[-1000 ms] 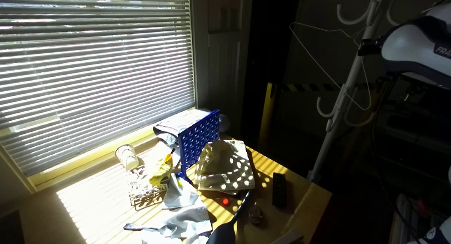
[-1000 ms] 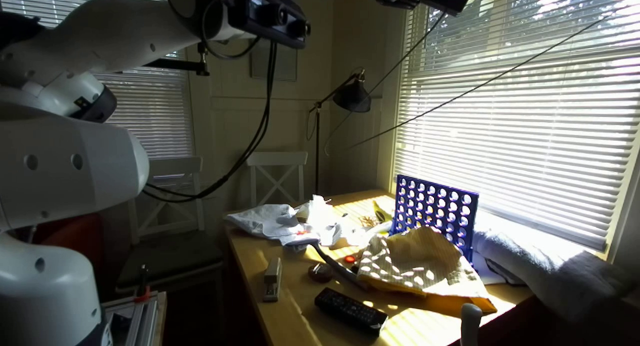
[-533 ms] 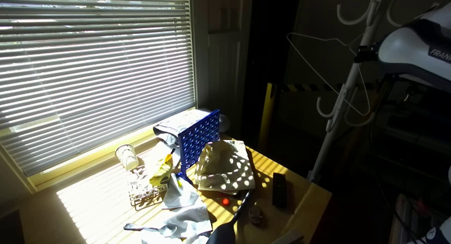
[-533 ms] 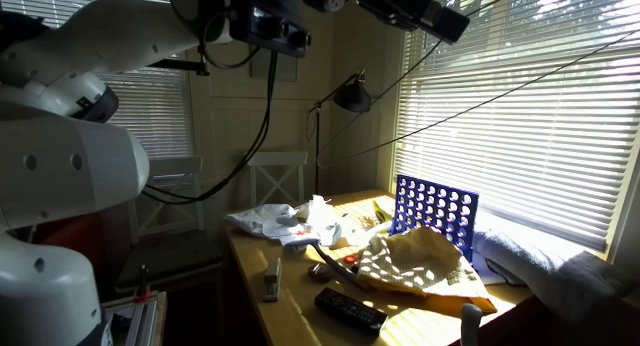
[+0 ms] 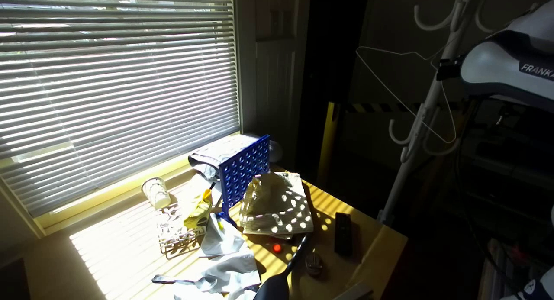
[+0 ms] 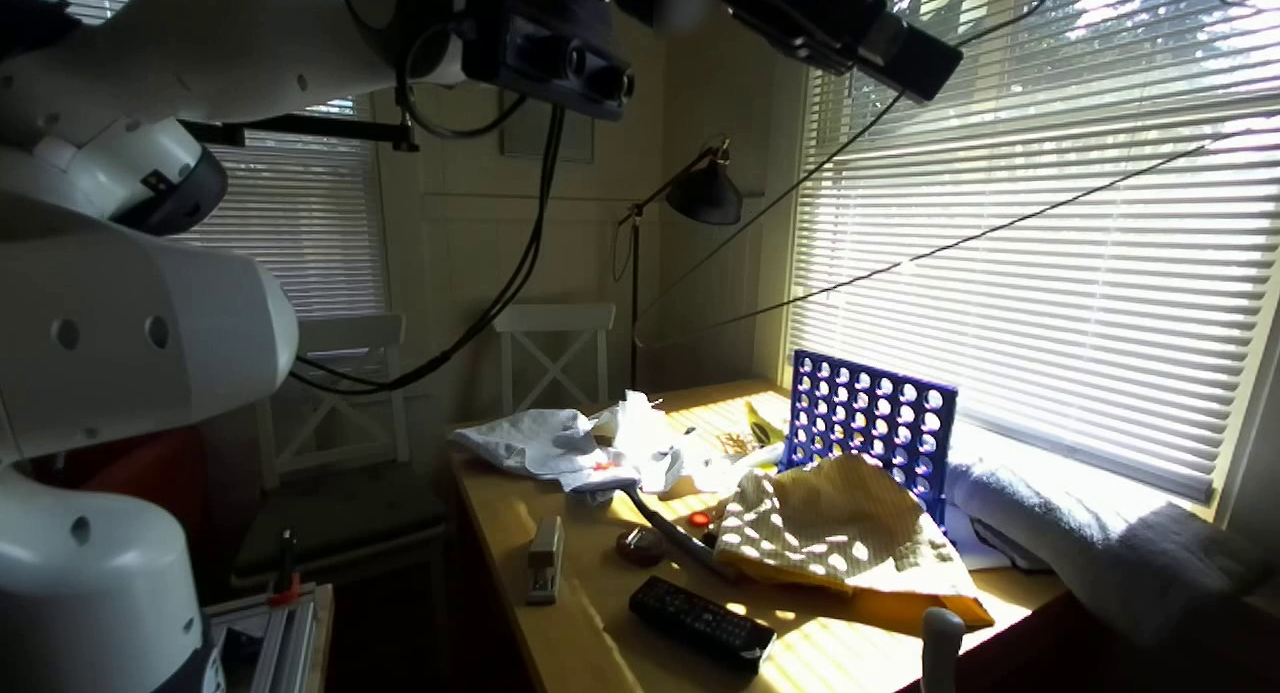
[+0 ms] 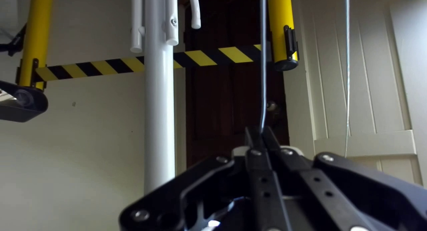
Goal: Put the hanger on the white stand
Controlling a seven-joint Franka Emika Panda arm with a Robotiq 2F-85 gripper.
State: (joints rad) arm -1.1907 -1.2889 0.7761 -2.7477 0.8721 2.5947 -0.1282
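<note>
Wrist view: the jaws are drawn in narrow, with the wire of the hanger pinched right at the tips. The white stand is seen off to the left of that picture, and a gap is shown between its pole and the gripped bit of wire. Behind all that, yellow and black striped tape is strung between yellow posts.

In both exterior views the hanger is held up in the air by the jaws. In an exterior view its frame is seen tilted and crossing the pole of the white stand, but whether wire and pole are touching can't be told from there. Its top end is kinda lost against the pole, too thin and dim to be made out. The jaws are carried by the white robot arm, at the right edge of that picture.

Further out, the wooden surface is pretty crowded tbh: a blue game grid is stood upright, a yellowish striped cloth is bunched just beside it, a black remote is laid nearby and a stapler is parked near the edge. Behind them a black lamp is set in the corner
</note>
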